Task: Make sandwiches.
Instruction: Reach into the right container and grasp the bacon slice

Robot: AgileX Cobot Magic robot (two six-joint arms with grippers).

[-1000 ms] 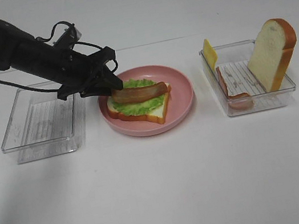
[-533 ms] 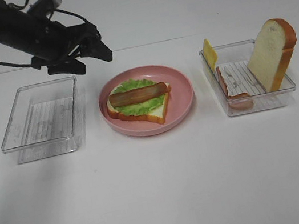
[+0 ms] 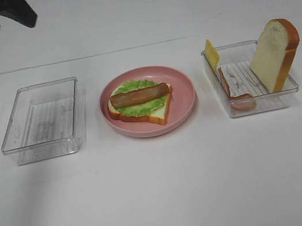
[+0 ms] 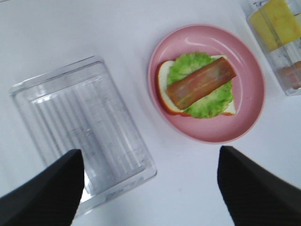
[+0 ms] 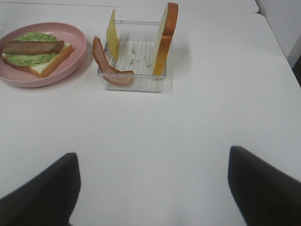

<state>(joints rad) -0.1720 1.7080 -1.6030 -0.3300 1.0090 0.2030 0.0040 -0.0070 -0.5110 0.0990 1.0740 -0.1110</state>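
Observation:
An open sandwich lies on the round pink plate (image 3: 184,92): a bread slice (image 3: 157,112), a green lettuce leaf (image 3: 137,107) and a bacon strip (image 3: 139,95) on top. It also shows in the left wrist view (image 4: 202,84) and the right wrist view (image 5: 33,47). My left gripper (image 3: 9,20) is open and empty, high at the back left, far from the plate; the left wrist view (image 4: 150,155) shows it above the plate and the left tray. My right gripper (image 5: 153,155) is open and empty over bare table; the exterior view does not show it.
A clear tray (image 3: 258,104) at the right holds an upright bread slice (image 3: 275,53), a yellow cheese slice (image 3: 211,53) and a bacon strip (image 3: 236,99). An empty clear tray (image 3: 43,117) stands left of the plate.
My left gripper has let go of the bacon strip on the lettuce and has risen back and to the left, away from the plate. The bacon stays on the sandwich.

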